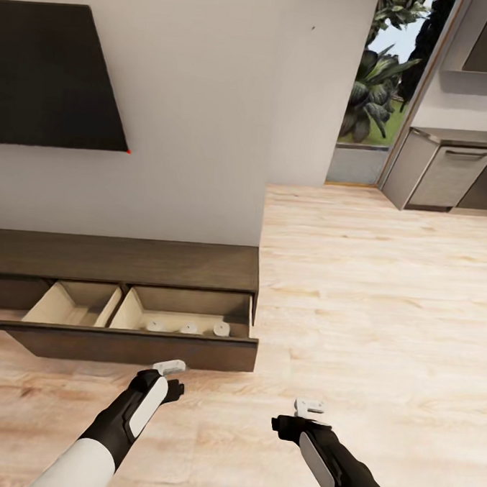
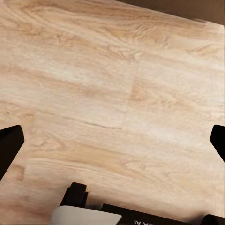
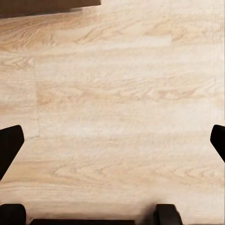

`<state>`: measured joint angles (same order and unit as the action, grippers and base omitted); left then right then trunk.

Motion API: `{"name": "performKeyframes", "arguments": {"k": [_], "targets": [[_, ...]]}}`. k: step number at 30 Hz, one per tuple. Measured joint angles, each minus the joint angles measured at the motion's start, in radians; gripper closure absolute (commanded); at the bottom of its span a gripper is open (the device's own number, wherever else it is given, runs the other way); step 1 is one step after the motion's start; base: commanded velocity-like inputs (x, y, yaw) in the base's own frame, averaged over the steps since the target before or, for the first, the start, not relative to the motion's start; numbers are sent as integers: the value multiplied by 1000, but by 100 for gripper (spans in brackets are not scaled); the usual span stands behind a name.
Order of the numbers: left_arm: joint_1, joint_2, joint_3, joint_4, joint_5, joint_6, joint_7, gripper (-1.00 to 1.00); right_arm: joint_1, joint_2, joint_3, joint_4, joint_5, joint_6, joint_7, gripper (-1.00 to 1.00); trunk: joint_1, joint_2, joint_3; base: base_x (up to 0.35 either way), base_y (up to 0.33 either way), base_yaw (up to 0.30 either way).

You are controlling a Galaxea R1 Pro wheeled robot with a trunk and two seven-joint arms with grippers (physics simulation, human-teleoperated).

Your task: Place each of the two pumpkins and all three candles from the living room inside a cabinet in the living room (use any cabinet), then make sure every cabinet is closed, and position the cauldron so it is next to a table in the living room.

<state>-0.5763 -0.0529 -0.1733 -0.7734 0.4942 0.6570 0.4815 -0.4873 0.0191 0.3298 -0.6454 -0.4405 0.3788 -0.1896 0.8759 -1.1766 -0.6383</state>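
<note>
Candles [image 1: 188, 327] lie in the open cabinet [image 1: 127, 261] drawer — light, rigid, we judge. Left gripper [image 1: 169, 369] and right gripper [image 1: 309, 407] jaws spread, empty — we would push the drawer front.

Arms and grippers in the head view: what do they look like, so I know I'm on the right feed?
Both arms are white higher up, then glossy black with white panels. The left gripper and right gripper have black fingers. No cables or markings are legible.
</note>
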Motion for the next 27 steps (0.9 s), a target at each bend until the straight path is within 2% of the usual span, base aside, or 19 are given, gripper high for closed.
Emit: {"name": "performKeyframes", "arguments": {"k": [8, 10, 27], "targets": [[0, 0, -1, -1, 0, 14, 0, -100, 0, 4, -1, 0, 0, 2, -1, -100, 0, 0, 0, -124, 290, 0], [0, 0, -1, -2, 0, 34, -4, -100, 0, 6, -1, 0, 0, 2, -2, -100, 0, 0, 0, -32, 305, 0], [0, 2, -1, -2, 0, 37, -7, -100, 0, 7, -1, 1, 0, 4, -2, -100, 0, 0, 0, -3, 313, 0]]}}
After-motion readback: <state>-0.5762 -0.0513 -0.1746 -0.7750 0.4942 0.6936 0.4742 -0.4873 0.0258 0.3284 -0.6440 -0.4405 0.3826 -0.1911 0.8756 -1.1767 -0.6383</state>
